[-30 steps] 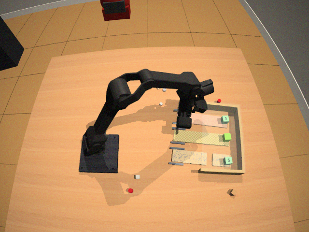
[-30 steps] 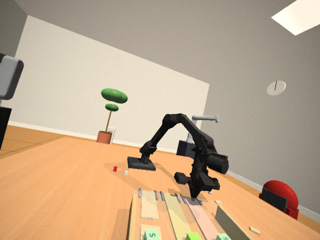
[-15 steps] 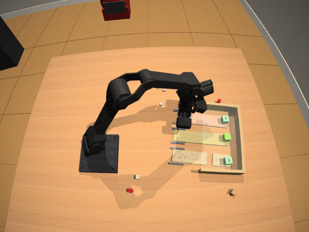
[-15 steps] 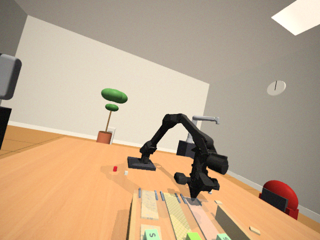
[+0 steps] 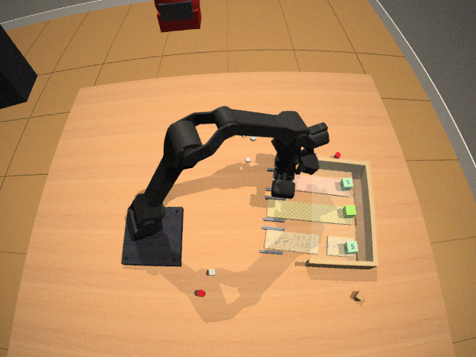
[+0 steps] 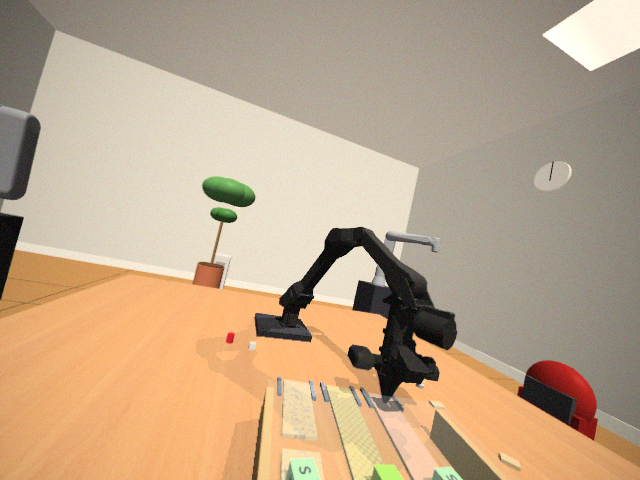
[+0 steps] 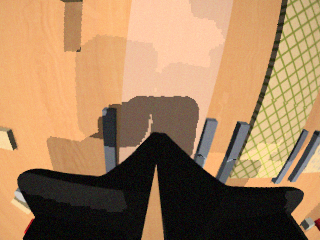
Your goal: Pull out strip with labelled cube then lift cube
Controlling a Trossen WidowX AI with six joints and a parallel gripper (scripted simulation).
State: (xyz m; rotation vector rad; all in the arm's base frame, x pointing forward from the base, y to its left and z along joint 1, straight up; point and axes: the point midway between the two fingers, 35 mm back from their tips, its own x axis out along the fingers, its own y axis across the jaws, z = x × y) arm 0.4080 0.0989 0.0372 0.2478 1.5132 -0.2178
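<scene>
A plain pink strip [image 5: 323, 185] [image 6: 405, 436] [image 7: 175, 30] looks unbroken and carries a pale green cube [image 5: 346, 183] [image 6: 447, 474] marked S at its far end. The yellow cross-hatched strip [image 5: 300, 211] [image 6: 354, 428] [image 7: 295, 75] looks whole and carries a plain bright green cube [image 5: 349, 211] [image 6: 386, 472]. The speckled strip [image 5: 291, 241] [image 6: 298, 413] is split by a gap; its far piece [image 5: 334, 245] carries another cube [image 5: 351, 246] [image 6: 303, 469] marked S. My gripper [image 6: 386, 396] [image 7: 158, 138] is shut and empty, low over the pink strip's near end.
Grey rails [image 5: 274, 220] [image 7: 206, 140] flank the strips' near ends. A wooden-walled frame [image 5: 370, 215] surrounds the far ends, with a see-through cover over part of them. Red cylinders [image 5: 201, 293] [image 5: 337, 155], a white cube [image 5: 211, 272] and a brown angled piece [image 5: 356, 295] lie outside.
</scene>
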